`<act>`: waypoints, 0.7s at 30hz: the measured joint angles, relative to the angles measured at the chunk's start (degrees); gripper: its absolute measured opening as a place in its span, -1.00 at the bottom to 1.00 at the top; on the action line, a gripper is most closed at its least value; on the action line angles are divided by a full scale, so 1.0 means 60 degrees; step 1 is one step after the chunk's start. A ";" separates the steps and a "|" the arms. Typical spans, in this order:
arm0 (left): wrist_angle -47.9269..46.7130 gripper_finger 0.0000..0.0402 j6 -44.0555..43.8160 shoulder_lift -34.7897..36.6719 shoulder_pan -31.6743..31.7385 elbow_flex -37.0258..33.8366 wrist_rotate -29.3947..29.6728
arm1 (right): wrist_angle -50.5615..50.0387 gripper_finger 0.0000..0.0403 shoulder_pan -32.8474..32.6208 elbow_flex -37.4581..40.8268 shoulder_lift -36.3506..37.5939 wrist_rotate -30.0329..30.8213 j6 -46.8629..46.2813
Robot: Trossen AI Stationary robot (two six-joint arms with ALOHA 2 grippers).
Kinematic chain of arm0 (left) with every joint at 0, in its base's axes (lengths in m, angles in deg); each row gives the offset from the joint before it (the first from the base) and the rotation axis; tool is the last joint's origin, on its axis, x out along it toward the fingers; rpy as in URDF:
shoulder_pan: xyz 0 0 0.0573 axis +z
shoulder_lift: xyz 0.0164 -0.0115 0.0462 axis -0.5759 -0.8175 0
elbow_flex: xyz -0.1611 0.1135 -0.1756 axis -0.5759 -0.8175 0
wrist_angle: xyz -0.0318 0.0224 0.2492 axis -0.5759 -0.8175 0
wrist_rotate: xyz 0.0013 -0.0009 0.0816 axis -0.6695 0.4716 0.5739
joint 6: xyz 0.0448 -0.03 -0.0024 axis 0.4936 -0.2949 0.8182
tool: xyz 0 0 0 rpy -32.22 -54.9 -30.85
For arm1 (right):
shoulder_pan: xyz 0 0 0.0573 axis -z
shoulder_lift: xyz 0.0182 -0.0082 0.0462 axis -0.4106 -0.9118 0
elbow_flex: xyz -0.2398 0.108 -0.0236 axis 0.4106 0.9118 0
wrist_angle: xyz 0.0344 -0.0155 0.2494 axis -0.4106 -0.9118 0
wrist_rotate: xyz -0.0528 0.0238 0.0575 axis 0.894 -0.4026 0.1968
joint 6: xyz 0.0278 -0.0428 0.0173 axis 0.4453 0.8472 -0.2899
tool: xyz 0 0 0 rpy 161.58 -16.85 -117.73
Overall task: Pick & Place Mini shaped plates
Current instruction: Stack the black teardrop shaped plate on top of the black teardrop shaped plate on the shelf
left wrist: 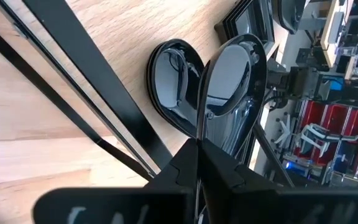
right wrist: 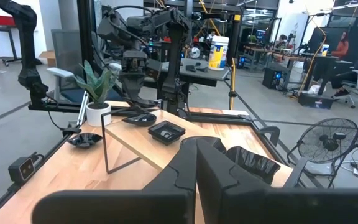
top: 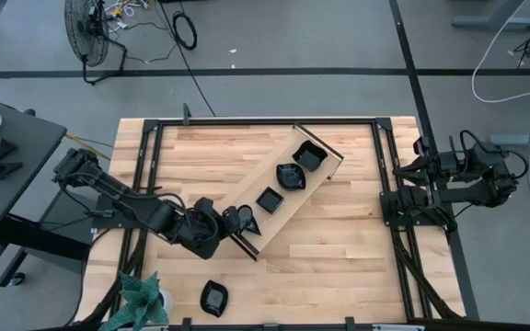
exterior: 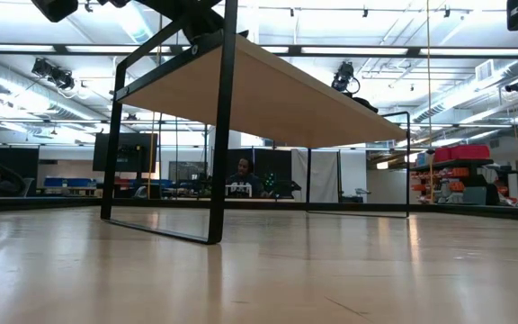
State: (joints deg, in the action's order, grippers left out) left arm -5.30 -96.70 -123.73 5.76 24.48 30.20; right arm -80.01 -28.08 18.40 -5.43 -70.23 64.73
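A long light-wood tray (top: 288,204) lies slantwise across the table on black end frames. Three glossy black mini shaped plates (top: 309,156), (top: 290,175), (top: 270,199) sit in it. My left gripper (top: 232,221) is at the tray's near-left end, shut on another black plate (left wrist: 235,68), which stands tilted on edge. Beside that one, a teardrop plate (left wrist: 169,78) lies flat on the wood. One more plate (top: 213,297) rests on the table near the front edge. My right gripper (right wrist: 197,155) waits shut at the table's right edge. My left gripper pinches the plate's rim (left wrist: 201,124) between its two shut fingers. The fingers slant down from the table's left side. The plate stands nearly on edge ahead of the fingertips, over the tray's near-left end. I cannot tell whether its far edge touches the tray.
A small potted plant (top: 141,299) stands at the table's near-left corner, close to the loose plate. Black frame rails (top: 150,165) run along the table's left and right sides. Bare wood lies to the right of the tray (top: 339,239).
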 joint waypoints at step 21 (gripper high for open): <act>0.0321 -0.55 0.0126 0.0000 0.0000 -0.0004 0.0150 | -0.0002 -0.95 -0.0002 0.0001 0.0000 0.0000 0.0000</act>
State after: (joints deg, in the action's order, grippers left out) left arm -3.37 -95.95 -123.73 5.76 24.46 31.10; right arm -80.02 -28.09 18.40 -5.43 -70.23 64.73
